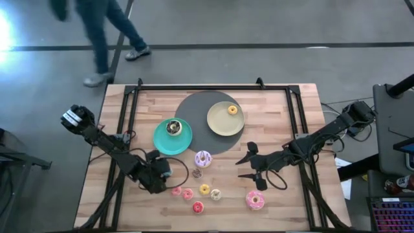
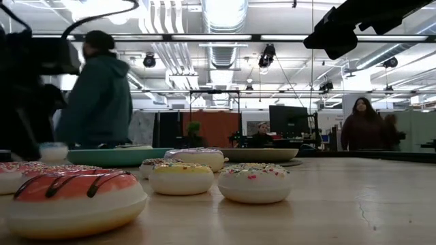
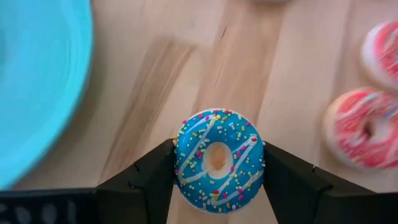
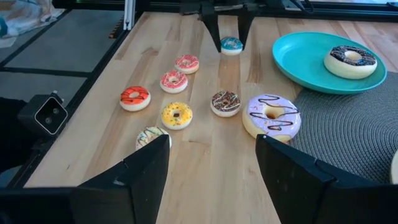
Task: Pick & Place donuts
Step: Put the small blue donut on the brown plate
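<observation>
Left hand is low over the counter, fingers closed against both sides of a small blue-iced donut with white stripes and sprinkles; donut is held a little above the wood just off the teal plate's near rim; two small pink donuts lie just beside it on the open side.

Right hand hovers over the counter's right half, fingers spread apart with nothing between them; a large pink donut lies near it toward the front edge.

Between the two hands: a large lilac donut with dark drizzle at the edge of the dark round mat; a small brown sprinkled donut just beside it; a yellow one, a white sprinkled one and a red one with dark stripes nearer the front; this cluster fills the lane between the arms.

Open room: bare wood to the right of the right hand and along the far left edge; black frame rails run down both sides of the counter.

Containers: teal plate holds one brown-iced donut; pale-yellow plate on the mat holds one small yellow donut. A person walks on the floor beyond the far edge.
</observation>
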You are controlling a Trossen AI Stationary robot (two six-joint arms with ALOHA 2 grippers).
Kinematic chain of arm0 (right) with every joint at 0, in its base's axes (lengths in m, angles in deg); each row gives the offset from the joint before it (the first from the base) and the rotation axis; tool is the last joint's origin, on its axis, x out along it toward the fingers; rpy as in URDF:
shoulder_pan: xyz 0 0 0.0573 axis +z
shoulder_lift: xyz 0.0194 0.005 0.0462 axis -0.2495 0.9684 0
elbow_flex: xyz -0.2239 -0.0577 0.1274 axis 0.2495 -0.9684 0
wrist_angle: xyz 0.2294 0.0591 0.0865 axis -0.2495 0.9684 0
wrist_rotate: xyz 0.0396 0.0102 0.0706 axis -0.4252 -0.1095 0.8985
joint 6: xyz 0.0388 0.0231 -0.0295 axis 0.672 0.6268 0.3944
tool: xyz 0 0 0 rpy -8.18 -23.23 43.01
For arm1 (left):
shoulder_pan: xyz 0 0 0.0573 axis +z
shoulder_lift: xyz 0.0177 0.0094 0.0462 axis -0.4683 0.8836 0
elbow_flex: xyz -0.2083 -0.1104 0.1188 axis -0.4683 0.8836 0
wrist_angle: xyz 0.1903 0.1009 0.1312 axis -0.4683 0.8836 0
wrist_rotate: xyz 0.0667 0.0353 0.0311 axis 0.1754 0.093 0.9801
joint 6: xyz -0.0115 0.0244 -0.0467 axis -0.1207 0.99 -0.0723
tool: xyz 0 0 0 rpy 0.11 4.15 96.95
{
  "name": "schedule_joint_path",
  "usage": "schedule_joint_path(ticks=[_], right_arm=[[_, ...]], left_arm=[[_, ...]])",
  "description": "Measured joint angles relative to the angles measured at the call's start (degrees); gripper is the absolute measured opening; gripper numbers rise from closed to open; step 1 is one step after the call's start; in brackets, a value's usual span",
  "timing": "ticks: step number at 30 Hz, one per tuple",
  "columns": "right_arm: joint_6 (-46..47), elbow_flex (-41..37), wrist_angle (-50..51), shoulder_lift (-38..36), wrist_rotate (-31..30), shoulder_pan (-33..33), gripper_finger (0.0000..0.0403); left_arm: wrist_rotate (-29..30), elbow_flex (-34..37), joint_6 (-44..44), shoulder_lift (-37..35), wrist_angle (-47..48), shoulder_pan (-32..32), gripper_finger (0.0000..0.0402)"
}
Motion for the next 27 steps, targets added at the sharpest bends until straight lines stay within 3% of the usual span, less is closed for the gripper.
schedule_joint_path(ticks=[7,15,21,27], right_arm=[[0.0,0.0,0.2,0.0,0.0,0.0,0.0230],[0.5,0.0,1.6,0.0,0.0,0.1,0.0228],[0.4,0.0,1.5,0.0,0.0,0.8,0.0228],[0.2,0.0,1.4,0.0,-0.2,0.7,0.0228]], left_arm=[[4.6,-5.9,10.4,-0.1,2.1,3.9,0.0195],[6.8,-13.3,33.0,-0.1,-0.8,19.2,0.0195],[-2.6,-15.7,47.0,-0.1,-10.5,33.6,0.0195],[-13.2,-15.5,52.4,0.7,-21.5,44.9,0.0195]])
